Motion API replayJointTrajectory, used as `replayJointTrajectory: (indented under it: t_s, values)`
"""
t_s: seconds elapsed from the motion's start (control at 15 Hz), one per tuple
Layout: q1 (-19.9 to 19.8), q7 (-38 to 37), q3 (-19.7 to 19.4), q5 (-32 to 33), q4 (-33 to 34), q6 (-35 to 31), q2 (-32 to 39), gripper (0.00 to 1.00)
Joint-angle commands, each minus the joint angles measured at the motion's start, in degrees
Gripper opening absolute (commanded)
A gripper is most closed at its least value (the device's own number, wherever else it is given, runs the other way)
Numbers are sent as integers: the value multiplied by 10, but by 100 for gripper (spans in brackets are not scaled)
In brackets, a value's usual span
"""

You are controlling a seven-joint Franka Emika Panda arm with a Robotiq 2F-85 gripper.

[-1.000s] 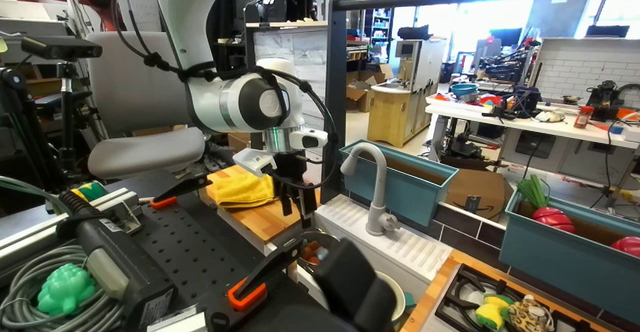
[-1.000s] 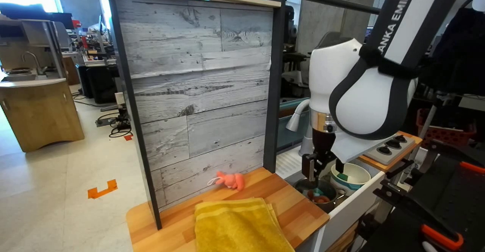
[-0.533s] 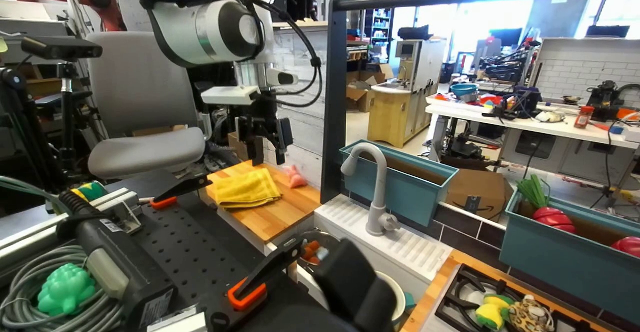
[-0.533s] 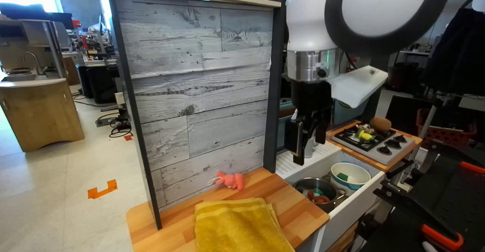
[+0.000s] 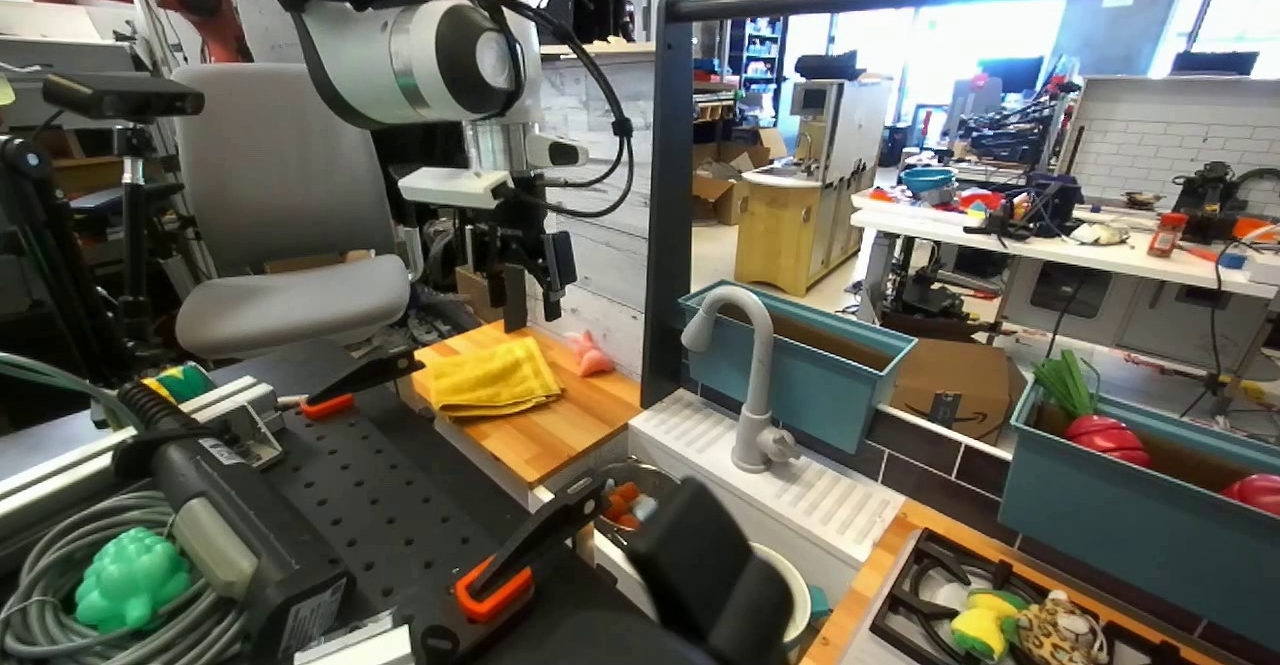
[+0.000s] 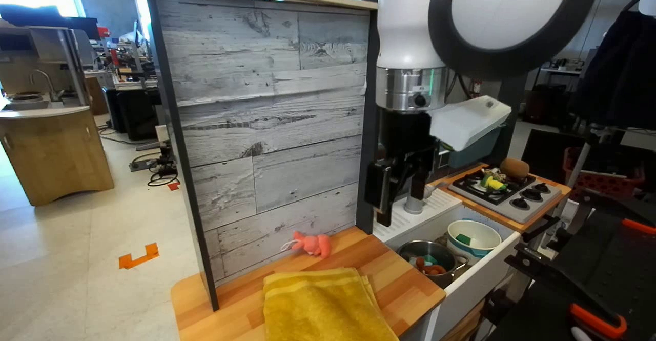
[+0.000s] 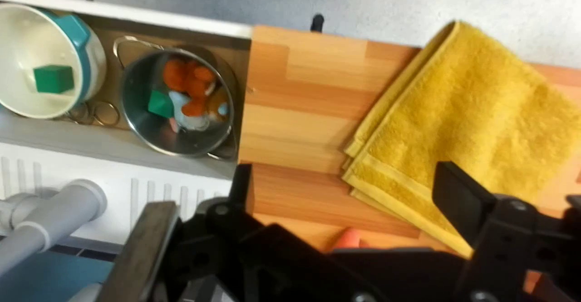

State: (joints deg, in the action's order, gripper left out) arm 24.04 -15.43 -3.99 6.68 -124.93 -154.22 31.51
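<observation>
Wooden bench, your released pincer above it, jaws wide apart.
You have a folded yellow towel on it, a pink toy near the towel by a planked wall panel; alongside, a pulled-out drawer holds a metal pot and white bowl, a grey faucet standing behind.

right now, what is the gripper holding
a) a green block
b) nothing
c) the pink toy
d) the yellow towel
b: the gripper stands open with nothing between its jaws, while the yellow towel and the pink toy lie on the wooden counter.
</observation>
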Motion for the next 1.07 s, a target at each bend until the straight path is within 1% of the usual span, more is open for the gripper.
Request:
replayJointTrajectory:
  t_s: [0.0, 0.27, 0.4, 0.6, 0.73, 0.8, 0.87, 1.0]
  values:
    - [8, -47, -2, 13, 95, -82, 105, 100]
    - [77, -71, -64, 29, 191, -128, 211, 100]
    - [103, -68, -87, 30, 229, -163, 255, 100]
    - [126, -53, -107, 7, 280, -211, 304, 100]
    - [135, -46, -118, -4, 307, -227, 331, 100]
    - [135, -43, -121, -8, 318, -231, 342, 96]
    - [135, -41, -124, -12, 327, -232, 352, 83]
    - [129, -39, -125, -15, 341, -230, 365, 69]
